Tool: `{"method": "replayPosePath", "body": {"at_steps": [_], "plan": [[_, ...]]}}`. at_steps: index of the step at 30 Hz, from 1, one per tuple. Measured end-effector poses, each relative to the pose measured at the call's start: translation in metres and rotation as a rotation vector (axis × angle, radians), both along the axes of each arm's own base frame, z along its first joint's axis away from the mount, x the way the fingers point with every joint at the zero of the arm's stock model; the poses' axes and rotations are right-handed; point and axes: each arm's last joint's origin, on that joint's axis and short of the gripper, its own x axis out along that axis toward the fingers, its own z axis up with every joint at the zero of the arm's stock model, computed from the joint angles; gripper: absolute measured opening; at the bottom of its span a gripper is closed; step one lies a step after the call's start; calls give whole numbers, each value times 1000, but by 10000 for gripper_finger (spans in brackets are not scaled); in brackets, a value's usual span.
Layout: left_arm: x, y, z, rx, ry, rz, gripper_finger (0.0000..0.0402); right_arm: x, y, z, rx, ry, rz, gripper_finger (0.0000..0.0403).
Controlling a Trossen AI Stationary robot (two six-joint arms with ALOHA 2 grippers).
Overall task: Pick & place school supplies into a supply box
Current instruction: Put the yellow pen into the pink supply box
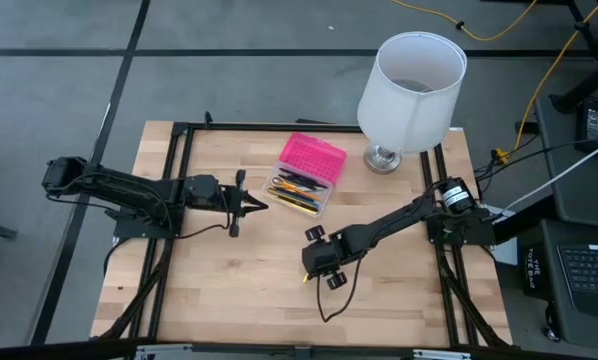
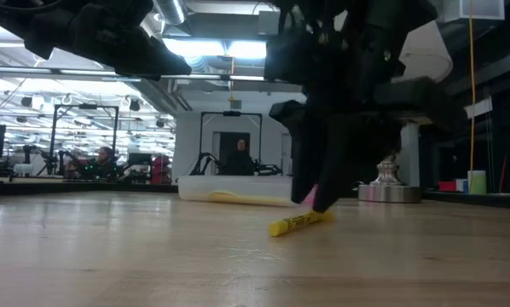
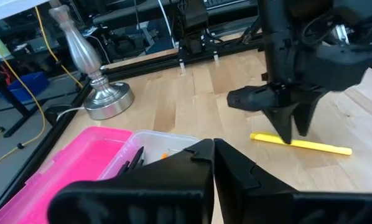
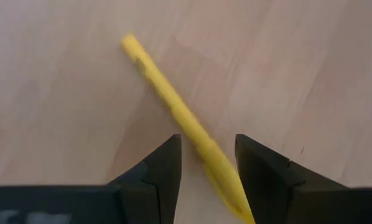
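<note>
A yellow pen (image 4: 173, 106) lies flat on the wooden table, also visible in the low view (image 2: 299, 223) and the left wrist view (image 3: 310, 145). My right gripper (image 4: 206, 155) points down over the pen's one end, open, with a finger on either side of the pen. The supply box (image 1: 314, 155) lies open at the table's far middle, its pink half farther back and its clear half (image 1: 299, 190) holding several pens and pencils. My left gripper (image 1: 259, 205) is shut and hovers just left of the box, holding nothing.
A white lamp (image 1: 409, 90) with a silver base (image 3: 105, 99) stands at the far right, to the right of the box. A black metal frame (image 1: 179, 180) runs along the table's left, right and far sides. Bare wood lies between the box and the near edge.
</note>
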Motion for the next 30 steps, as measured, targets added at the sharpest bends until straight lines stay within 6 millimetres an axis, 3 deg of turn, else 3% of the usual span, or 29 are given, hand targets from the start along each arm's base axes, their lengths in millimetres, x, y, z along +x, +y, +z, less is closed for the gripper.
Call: {"method": "replayPosePath", "body": {"at_steps": [20,24,30], "plan": [[0,0,0,-1,-3,0,2,5,-13,-16,43,67,-70,151],[0,0,0,0,-3,-1,6,5,-13,-17,47,71,-69,120],[0,0,0,0,-3,-1,2,4,-12,-17,48,73,-66,39]]}}
